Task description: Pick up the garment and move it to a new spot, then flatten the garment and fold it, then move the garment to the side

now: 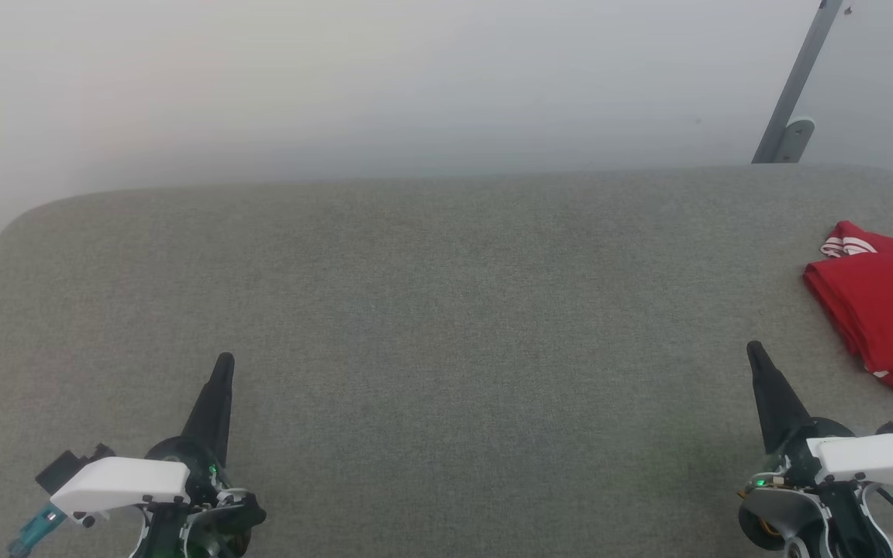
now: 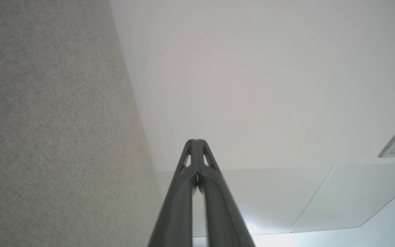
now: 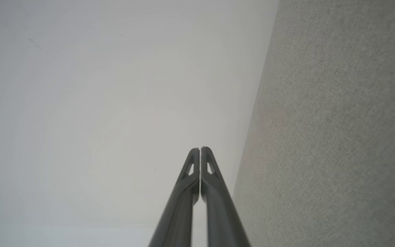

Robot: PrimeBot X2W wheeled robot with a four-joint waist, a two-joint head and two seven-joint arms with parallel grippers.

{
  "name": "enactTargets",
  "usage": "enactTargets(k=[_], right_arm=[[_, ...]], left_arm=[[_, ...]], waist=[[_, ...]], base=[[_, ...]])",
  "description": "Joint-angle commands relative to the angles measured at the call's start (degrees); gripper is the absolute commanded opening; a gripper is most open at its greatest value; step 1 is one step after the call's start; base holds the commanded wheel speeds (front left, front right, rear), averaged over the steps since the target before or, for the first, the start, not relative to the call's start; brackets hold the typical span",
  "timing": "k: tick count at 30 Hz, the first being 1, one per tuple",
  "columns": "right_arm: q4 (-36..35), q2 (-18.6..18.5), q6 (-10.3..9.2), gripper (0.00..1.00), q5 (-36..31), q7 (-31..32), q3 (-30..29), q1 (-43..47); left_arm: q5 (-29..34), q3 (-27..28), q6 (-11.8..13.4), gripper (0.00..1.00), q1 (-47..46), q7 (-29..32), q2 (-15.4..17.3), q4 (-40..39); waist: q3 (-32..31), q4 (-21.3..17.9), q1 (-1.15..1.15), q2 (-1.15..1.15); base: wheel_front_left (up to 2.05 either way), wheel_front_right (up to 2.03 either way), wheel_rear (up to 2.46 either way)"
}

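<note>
Folded red jersey garment with striped trim [image 1: 884, 310], at the right edge of the grey fabric-covered table [image 1: 446, 294], partly cut off by the frame. Lies just right of and slightly beyond the dark two-fingered right gripper [image 1: 753, 350]; well apart from the left gripper [image 1: 225, 360]. Both pinched fully together, empty. Runs lengthwise far-left to near-right. Nearer arm: right.
</note>
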Motion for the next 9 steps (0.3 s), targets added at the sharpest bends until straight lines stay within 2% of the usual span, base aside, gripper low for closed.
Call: enactTargets(k=[1, 9], right_arm=[[0.1, 0.0, 0.00, 0.00, 0.2, 0.2, 0.1, -0.3], [0.1, 0.0, 0.00, 0.00, 0.2, 0.2, 0.0, -0.3]], left_arm=[[0.0, 0.2, -0.2, 0.00, -0.7, 0.3, -0.1, 0.0], [0.0, 0.2, -0.2, 0.00, -0.7, 0.3, -0.2, 0.0]], waist=[[0.0, 0.0, 0.00, 0.00], [0.0, 0.0, 0.00, 0.00]], base=[[0.00, 0.00, 0.00], [0.00, 0.00, 0.00]])
